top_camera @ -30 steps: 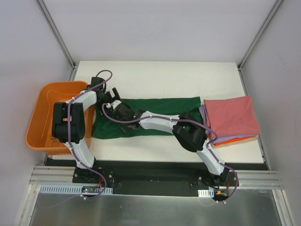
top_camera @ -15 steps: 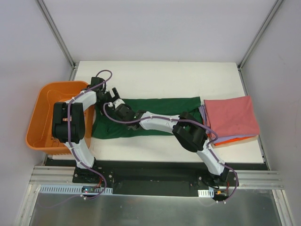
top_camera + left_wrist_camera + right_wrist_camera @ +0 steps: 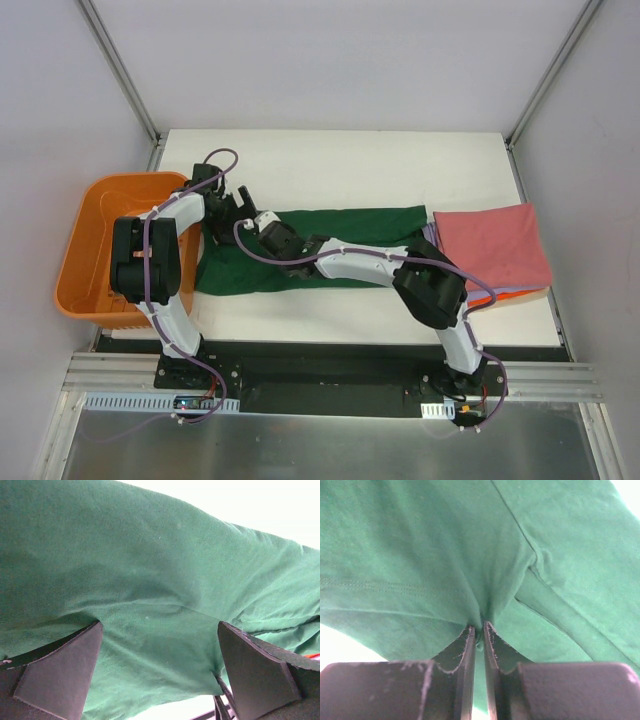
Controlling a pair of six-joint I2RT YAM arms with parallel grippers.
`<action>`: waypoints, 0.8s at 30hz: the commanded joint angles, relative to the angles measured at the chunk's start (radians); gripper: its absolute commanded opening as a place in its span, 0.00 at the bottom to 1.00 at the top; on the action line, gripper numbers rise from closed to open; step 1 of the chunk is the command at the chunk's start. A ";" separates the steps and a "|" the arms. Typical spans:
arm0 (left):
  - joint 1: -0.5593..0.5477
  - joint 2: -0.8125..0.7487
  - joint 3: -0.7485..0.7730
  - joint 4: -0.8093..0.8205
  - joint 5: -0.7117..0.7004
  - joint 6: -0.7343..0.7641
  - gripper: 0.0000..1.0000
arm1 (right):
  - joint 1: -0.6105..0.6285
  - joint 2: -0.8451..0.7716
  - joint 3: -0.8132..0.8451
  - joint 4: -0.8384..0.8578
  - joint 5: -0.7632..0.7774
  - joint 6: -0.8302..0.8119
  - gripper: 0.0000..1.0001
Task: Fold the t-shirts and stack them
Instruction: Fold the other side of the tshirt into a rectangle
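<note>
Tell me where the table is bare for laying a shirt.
Widest bare table lies beyond the green shirt and stack; a narrower strip runs in front. Crowded by the basket: left gripper and right gripper meet there.

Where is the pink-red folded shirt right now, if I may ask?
In the top view, the pink-red shirt lies at the table's right side, just right of the green shirt.

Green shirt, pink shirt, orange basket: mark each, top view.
green shirt (image 3: 375, 222): top view, bare cloth right of centre.
pink shirt (image 3: 490, 245): top view, middle of upper face.
orange basket (image 3: 84, 238): top view, left wall.
</note>
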 commanded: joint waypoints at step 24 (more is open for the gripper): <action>0.009 -0.018 -0.024 -0.006 0.024 0.045 0.99 | -0.060 -0.234 -0.090 0.131 -0.352 0.030 0.96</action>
